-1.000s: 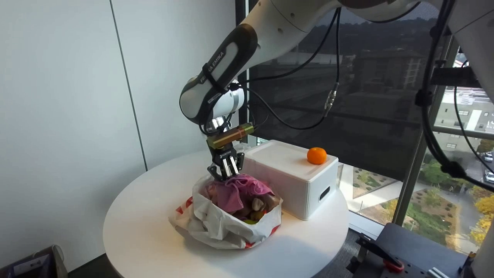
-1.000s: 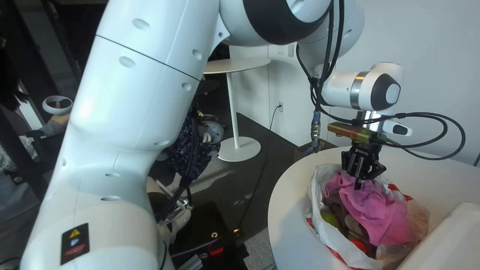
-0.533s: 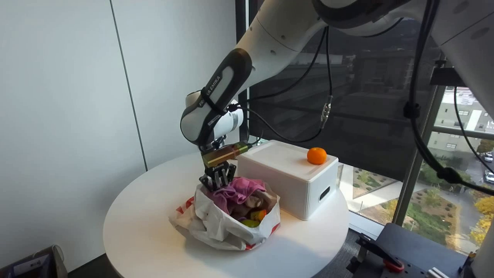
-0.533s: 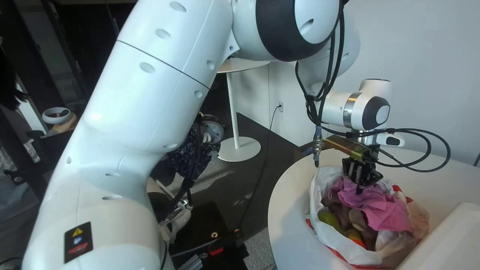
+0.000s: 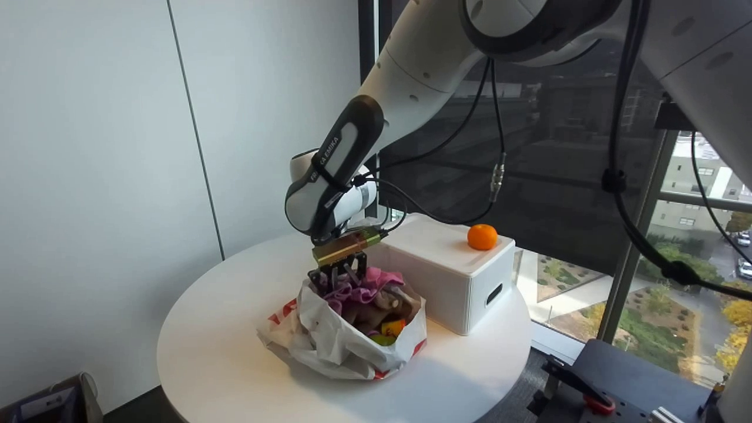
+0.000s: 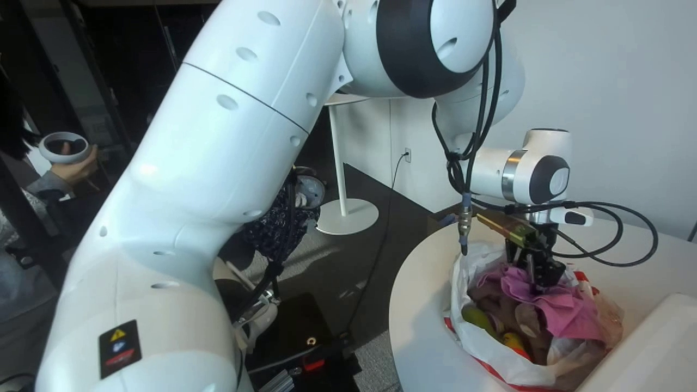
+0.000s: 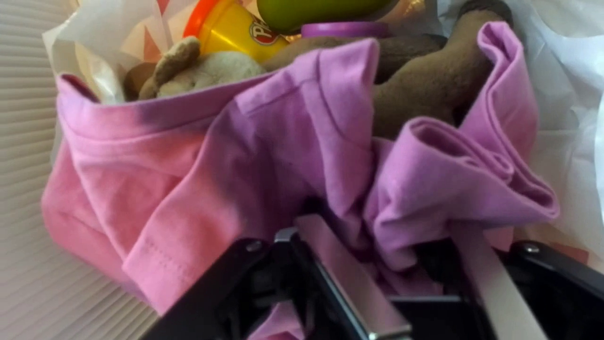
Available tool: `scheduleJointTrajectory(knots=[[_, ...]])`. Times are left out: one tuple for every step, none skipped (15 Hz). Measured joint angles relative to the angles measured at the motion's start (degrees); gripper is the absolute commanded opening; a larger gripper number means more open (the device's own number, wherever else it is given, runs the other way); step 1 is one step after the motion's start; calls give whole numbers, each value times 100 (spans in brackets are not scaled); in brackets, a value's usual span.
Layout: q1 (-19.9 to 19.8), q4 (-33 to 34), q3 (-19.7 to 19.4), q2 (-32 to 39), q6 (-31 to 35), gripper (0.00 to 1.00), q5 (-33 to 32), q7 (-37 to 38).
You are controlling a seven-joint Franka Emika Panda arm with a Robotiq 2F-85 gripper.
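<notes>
Over the mouth of the white plastic bag (image 5: 338,349), the gripper (image 7: 384,226) points downward, its tips sunk among the folds of a pink garment (image 7: 302,132). Its two fingers (image 7: 351,278) stand well apart, with bunched cloth lying in the gap, and it does not look clamped on anything. The garment, edged with stitched bands, drapes across the bag's contents and reaches toward the bag's rim next to a white lidded storage box (image 5: 423,288). Inside the bag, partly under the garment, lies a brown plush toy (image 7: 424,85); near it are a tilted yellow Play-Doh tub (image 7: 231,33) with an orange rim, a purple lid (image 7: 344,29), and a rounded green object (image 7: 325,12) cut off by the wrist view's edge. Beneath the bag, whose crumpled sides carry red marks, is a round white table (image 5: 217,364). The storage box stands just beside the bag on that table, an orange citrus fruit (image 5: 482,237) resting on its lid. Beyond bag and box, in an exterior view, hangs a dark window shade (image 5: 517,153). Well apart from the bag, in an exterior view, a pedestal table (image 6: 356,216) stands on the floor.
</notes>
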Motion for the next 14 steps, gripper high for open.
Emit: scheduleJointTrajectory(knots=[[-9,9,-2,-41,-140,93,66,16],[-25,18,-2,-109,-295,99,155,21],[-49,20,-2,-205,-445,100,243,21],[-79,25,-9,-310,-594,100,308,41],[-123,34,-24,-430,-771,100,379,85],[-184,50,-51,-561,-973,100,467,142],[-256,63,-85,-689,-1135,100,538,220],[-335,73,-140,-811,-1248,100,583,339],[-416,77,-219,-917,-1294,100,601,477],[-506,79,-307,-993,-1299,100,607,614],[-603,80,-392,-1046,-1299,99,608,746],[-717,80,-476,-1078,-1299,100,610,864],[-844,79,-561,-1093,-1293,100,616,964],[-976,79,-643,-1101,-1289,100,627,1063]])
